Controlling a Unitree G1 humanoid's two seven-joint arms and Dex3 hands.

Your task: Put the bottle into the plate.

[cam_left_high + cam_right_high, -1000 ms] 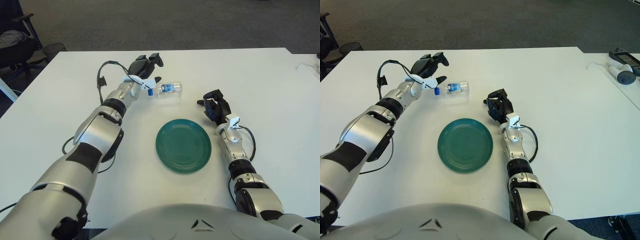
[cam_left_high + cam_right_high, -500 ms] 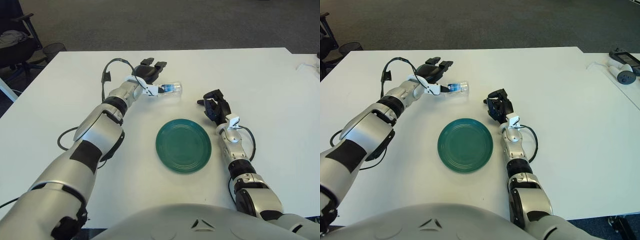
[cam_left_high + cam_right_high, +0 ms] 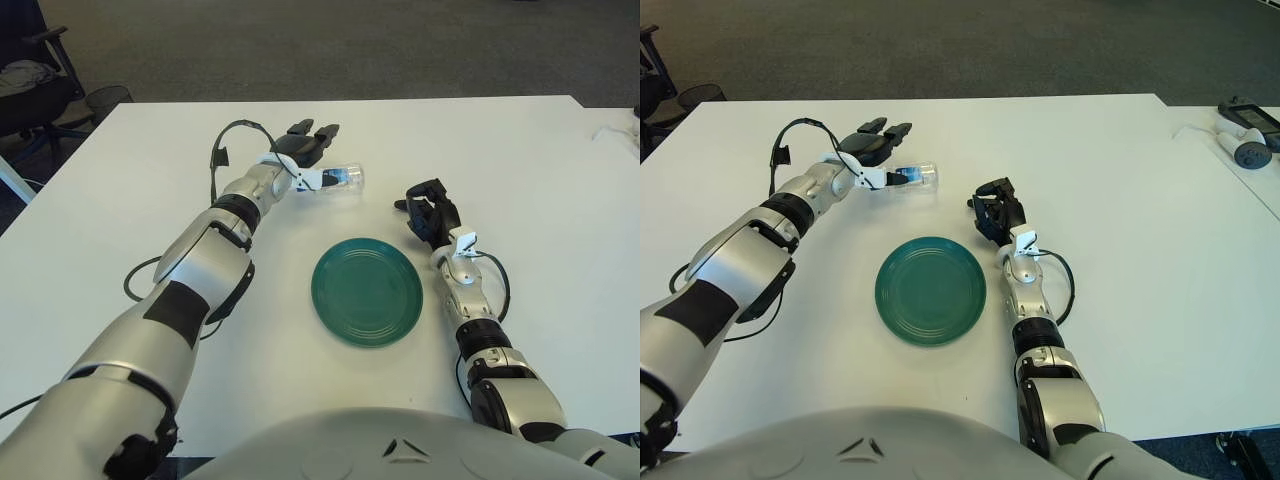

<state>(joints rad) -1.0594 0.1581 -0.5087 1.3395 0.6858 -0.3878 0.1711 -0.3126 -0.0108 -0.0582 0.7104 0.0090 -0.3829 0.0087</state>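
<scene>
Over the cap end of the bottle (image 3: 338,179), the left hand (image 3: 303,146) hovers with its fingers spread flat and holding nothing; whether any fingertip touches the plastic cannot be told. The bottle lies on its side on the white table (image 3: 120,220), well apart from the green plate (image 3: 367,290), which sits nearer the robot. The likeliest trouble, in my judgement, is the bottle's round, light body: if the fingers come down off-centre or close unevenly it could roll or skid away toward the far side, or pivot about its cap and slip out of the grasp. A shallow hold near the cap could also let it tip and drop short of the plate. The right hand (image 3: 428,211) shows just right of the plate with fingers curled, holding nothing, beside the carry path rather than across it. Bare tabletop lies between bottle and plate, and all table edges are far off.
</scene>
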